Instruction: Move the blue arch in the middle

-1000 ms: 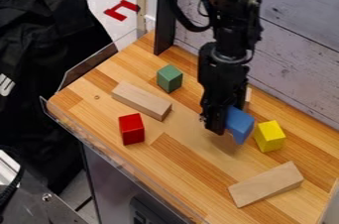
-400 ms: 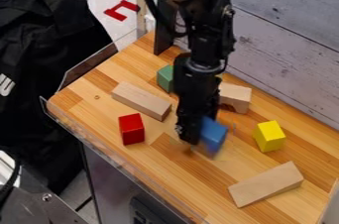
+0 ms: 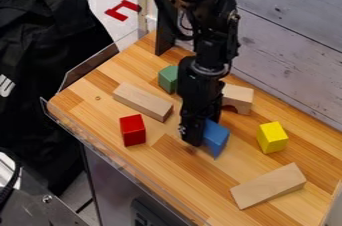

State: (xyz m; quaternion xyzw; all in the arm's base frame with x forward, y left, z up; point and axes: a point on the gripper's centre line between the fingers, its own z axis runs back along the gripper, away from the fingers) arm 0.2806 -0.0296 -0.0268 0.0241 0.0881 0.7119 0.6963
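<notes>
1. Camera view: the fingers (image 3: 192,132) are clenched on 1 blue arch (image 3: 215,137), over the desk (image 3: 167,162), to the right of the red block (image 3: 132,130).
2. Just beyond the red block lies 1 long wooden block (image 3: 141,101); farther beyond stands 1 green block (image 3: 167,78).
3. Beyond it and to its right is 1 wooden arch (image 3: 238,98).
4. Well to its right: 1 yellow block (image 3: 272,137), and nearer the camera, 1 wooden wedge (image 3: 268,186).

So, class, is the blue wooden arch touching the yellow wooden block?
Apart: the camera view shows a strip of bare wooden tabletop between the blue arch and the yellow block.
</notes>
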